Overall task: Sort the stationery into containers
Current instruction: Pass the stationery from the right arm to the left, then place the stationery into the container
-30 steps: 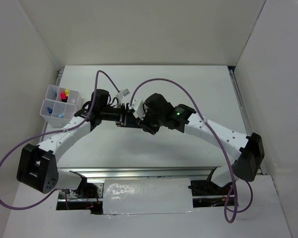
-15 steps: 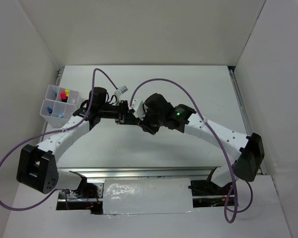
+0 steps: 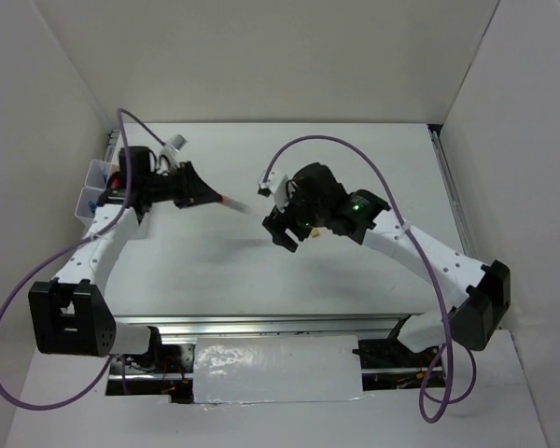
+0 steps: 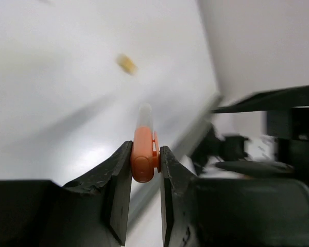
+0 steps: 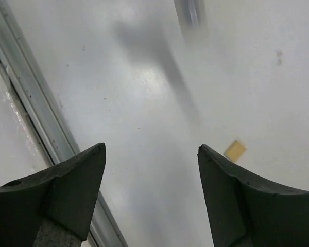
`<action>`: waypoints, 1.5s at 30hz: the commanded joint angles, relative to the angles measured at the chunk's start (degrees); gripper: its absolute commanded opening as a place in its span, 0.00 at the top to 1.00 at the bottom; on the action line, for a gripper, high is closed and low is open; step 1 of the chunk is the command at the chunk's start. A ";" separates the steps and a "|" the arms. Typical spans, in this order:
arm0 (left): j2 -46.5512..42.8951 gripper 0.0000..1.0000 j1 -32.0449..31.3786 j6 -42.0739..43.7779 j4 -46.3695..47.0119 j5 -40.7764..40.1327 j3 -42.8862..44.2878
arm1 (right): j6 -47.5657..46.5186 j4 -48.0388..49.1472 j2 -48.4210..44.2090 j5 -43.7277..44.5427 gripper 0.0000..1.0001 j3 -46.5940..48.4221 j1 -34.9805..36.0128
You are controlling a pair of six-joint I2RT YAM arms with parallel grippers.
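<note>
Left gripper point(image 3: 205, 195) clamped on the orange-capped tube point(image 4: 142, 157), upper left of centre, tube poking toward mid-frame | right gripper point(image 3: 282, 231) at centre, jaws spread wide, nothing between | organizer box point(image 3: 94, 175) at far left edge

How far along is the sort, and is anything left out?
Done: the organizer box already holds a few coloured items, partly hidden. In hand: the left end effector is shut on the orange-capped tube, short of the box. The right end effector is open and empty. Left: drop that tube in; otherwise the table shows only a small tan scrap.
</note>
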 commanded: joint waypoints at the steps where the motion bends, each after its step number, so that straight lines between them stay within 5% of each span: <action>1: -1.28 1.00 8.60 15.83 -11.80 -6.69 10.68 | 2.21 2.89 -4.87 -3.86 0.21 -0.96 -4.63; 8: 1.18 1.00 21.97 40.32 -25.98 -34.62 22.84 | 4.06 2.80 -3.12 -4.92 0.22 -1.76 -11.22; 15: 7.77 1.00 29.62 46.14 -30.04 -36.77 27.69 | 5.55 2.71 0.92 -3.69 0.24 -1.06 -12.63; 29: 12.87 0.99 29.98 45.61 -21.86 -44.06 25.49 | 5.91 3.06 3.82 -4.75 0.26 -2.46 -15.18; 38: 17.27 0.78 29.63 44.91 -22.91 -43.54 27.42 | 7.49 2.62 6.81 -4.92 0.32 -2.72 -18.96; 45: 17.80 0.50 29.10 44.29 -23.26 -42.92 26.98 | 9.51 3.41 11.20 -3.52 0.39 -4.04 -21.42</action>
